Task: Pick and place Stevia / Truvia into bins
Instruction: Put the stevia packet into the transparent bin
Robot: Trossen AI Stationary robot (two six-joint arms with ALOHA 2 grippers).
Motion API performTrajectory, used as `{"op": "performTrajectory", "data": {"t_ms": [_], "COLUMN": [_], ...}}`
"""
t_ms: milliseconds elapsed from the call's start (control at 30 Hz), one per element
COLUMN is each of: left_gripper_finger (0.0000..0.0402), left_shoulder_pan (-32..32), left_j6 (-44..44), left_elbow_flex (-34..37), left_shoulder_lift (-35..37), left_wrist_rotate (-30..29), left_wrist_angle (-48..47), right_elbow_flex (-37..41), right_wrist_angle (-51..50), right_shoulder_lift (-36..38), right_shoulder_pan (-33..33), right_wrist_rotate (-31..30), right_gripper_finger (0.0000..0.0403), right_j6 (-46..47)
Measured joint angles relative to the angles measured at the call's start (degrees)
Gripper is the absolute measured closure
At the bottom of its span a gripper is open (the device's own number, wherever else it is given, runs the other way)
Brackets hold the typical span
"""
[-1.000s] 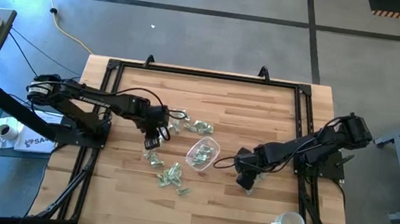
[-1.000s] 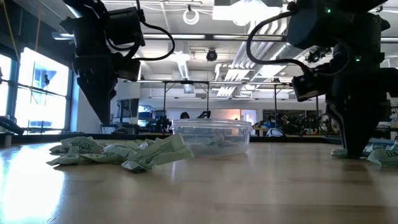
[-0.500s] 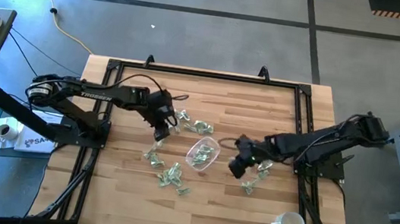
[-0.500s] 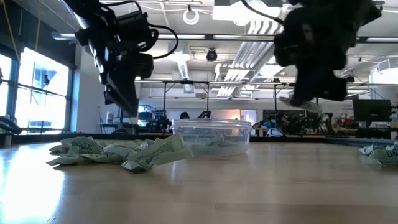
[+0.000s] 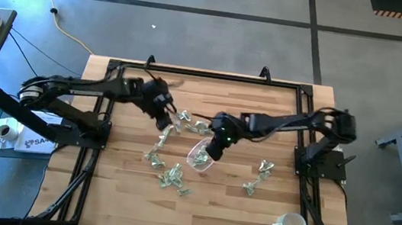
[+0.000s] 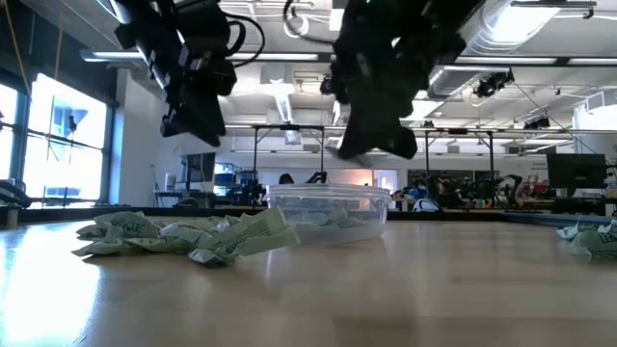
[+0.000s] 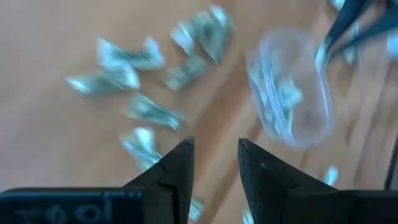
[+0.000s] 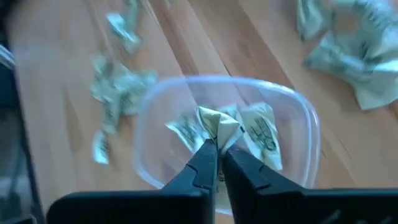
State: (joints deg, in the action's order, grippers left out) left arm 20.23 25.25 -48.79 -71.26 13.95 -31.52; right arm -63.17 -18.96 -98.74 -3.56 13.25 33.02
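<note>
While a second ago your right gripper worked near the far-right packets, it now hangs over the clear bin, fingers pinching a packet ready to drop. Your left gripper, spread, apparently empty, hovers above the loose packets.

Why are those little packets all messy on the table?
Packets lie crumpled and scattered on the table, waiting to be sorted. A few already sit in the clear tub. The right gripper pinches one above it. Nothing else looks odd.
</note>
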Motion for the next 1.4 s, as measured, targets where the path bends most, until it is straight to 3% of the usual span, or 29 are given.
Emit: {"op": "performTrajectory", "data": {"t_ms": [167,267,433,500,600,767,867,1400], "left_gripper_finger": [0.0245,0.0245,0.0245,0.0245,0.0245,0.0245,0.0245,0.0243], "left_shoulder_pan": [4.99,7.74,9.03,9.03,9.05,9.03,8.93,8.62], "left_j6": [-6.34,-13.19,-29.33,-37.49,-45.63,-49.47,-51.24,-55.27], "left_elbow_flex": [-0.35,-0.37,-0.33,-0.27,-0.38,-0.31,-0.24,-0.29], "left_shoulder_lift": [0.80,-1.39,-5.81,-8.01,-11.79,-18.63,-21.64,-25.80], "left_wrist_rotate": [-7.97,-6.44,-3.71,-3.77,-3.73,-0.68,-3.04,-4.68], "left_wrist_angle": [0.33,1.54,2.63,4.50,8.91,10.99,10.98,17.57], "right_elbow_flex": [-3.52,-6.04,-9.85,-10.24,-9.67,-7.12,-5.72,-5.21], "right_wrist_angle": [-4.63,-5.91,-12.36,-15.14,-20.75,-23.90,-24.33,-26.19], "right_shoulder_lift": [-5.01,-4.64,-0.33,1.84,4.47,8.93,10.38,11.00], "right_shoulder_pan": [-0.60,-0.60,0.58,0.32,-0.42,-0.28,0.53,3.70], "right_wrist_rotate": [1.30,0.03,-14.61,-16.67,-18.40,-22.92,-24.91,-29.26], "right_gripper_finger": [0.0292,0.0224,0.0135,0.0119,0.0113,0.0112,0.0112,0.0112], "right_j6": [-1.89,-3.59,-11.34,-12.44,-11.08,-7.20,-3.32,2.55]}}
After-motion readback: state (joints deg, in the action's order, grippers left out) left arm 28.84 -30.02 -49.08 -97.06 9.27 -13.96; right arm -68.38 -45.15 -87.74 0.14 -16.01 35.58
